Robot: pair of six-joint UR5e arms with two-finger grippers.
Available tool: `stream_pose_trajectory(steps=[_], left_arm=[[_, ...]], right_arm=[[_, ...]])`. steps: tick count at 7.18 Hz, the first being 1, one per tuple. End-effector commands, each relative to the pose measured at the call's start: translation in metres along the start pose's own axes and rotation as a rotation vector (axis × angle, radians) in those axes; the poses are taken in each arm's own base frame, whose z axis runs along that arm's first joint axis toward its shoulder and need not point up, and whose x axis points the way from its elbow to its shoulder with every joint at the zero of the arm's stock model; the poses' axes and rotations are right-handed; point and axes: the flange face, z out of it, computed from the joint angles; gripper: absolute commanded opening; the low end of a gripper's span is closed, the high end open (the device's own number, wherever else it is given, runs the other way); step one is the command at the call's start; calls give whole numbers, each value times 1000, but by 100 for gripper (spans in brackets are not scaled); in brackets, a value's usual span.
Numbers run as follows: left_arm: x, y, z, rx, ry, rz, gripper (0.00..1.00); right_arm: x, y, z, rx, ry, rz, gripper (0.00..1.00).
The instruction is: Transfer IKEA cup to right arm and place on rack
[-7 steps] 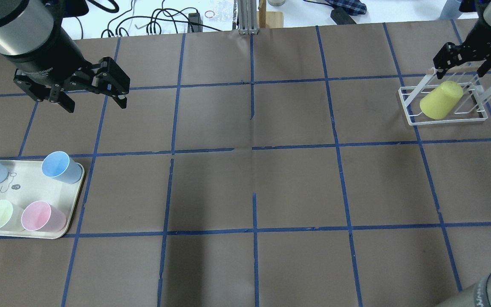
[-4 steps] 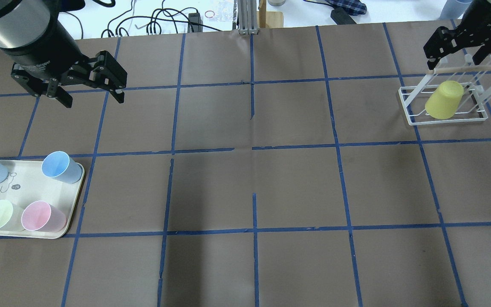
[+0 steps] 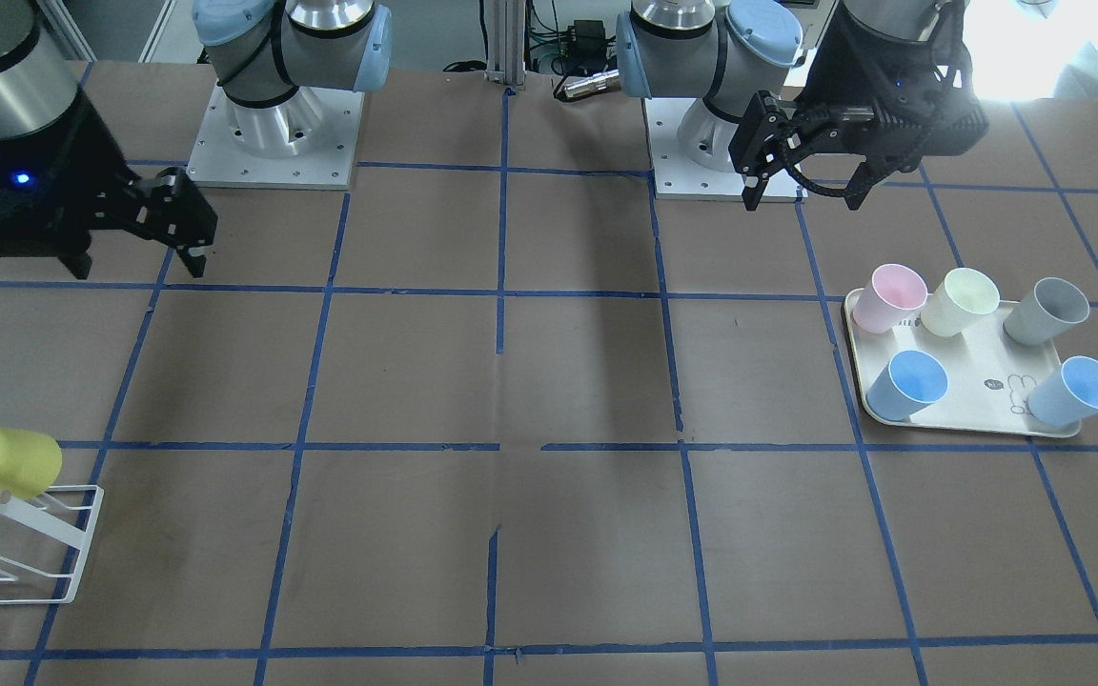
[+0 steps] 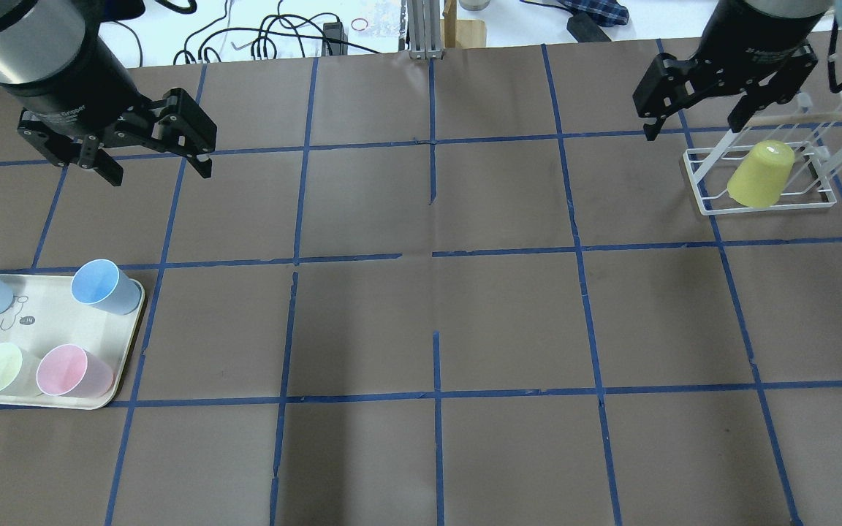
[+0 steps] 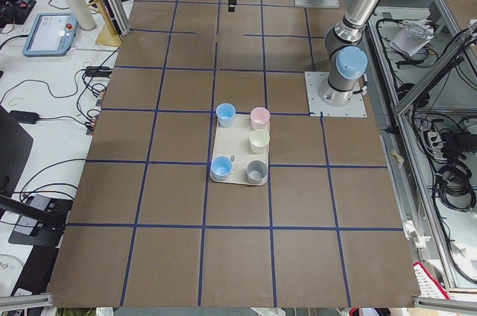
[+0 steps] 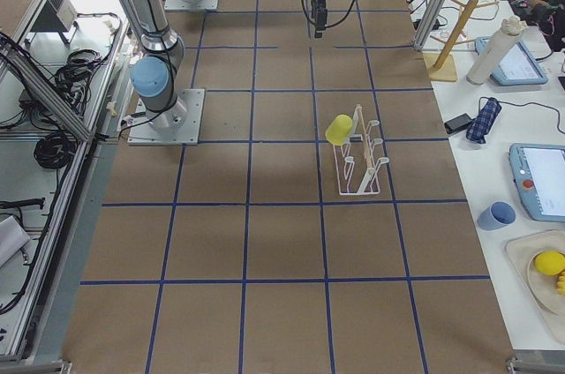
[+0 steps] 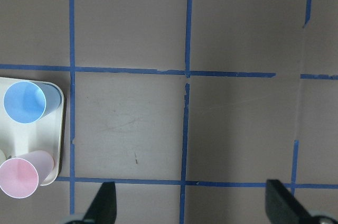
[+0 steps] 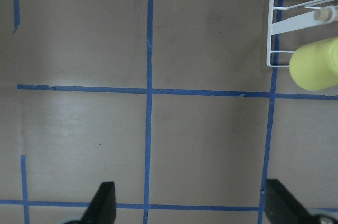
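Only the front-facing view shows the grey cup on the tray.

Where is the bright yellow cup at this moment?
The bright yellow cup sits upside down and tilted on the white rack at the far right of the overhead view. The open right gripper is just beyond it to the left, not touching it.

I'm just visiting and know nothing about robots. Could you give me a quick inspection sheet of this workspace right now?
Surface: brown table with blue tape grid.
Job's things: IKEA cup sits upturned on the rack.
Clutter: tray carrying five cups, pink, cream, grey and two blue.
Grippers: left gripper and right gripper both empty, jaws apart, above the table.
Cables: black cables on the bench beyond the table.
Surroundings: tablets and tools on side benches.
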Motion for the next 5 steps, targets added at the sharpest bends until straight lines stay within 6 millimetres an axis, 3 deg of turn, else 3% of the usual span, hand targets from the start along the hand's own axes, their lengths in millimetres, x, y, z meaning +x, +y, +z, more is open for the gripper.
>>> stream_pose_trajectory(steps=[1, 5], left_arm=[[0, 1, 0, 0, 0, 0, 100], [0, 1, 1, -1, 5, 0, 100]], right_arm=[[-47, 10, -1, -2, 1, 18, 100], [-48, 14, -1, -5, -3, 25, 100]])
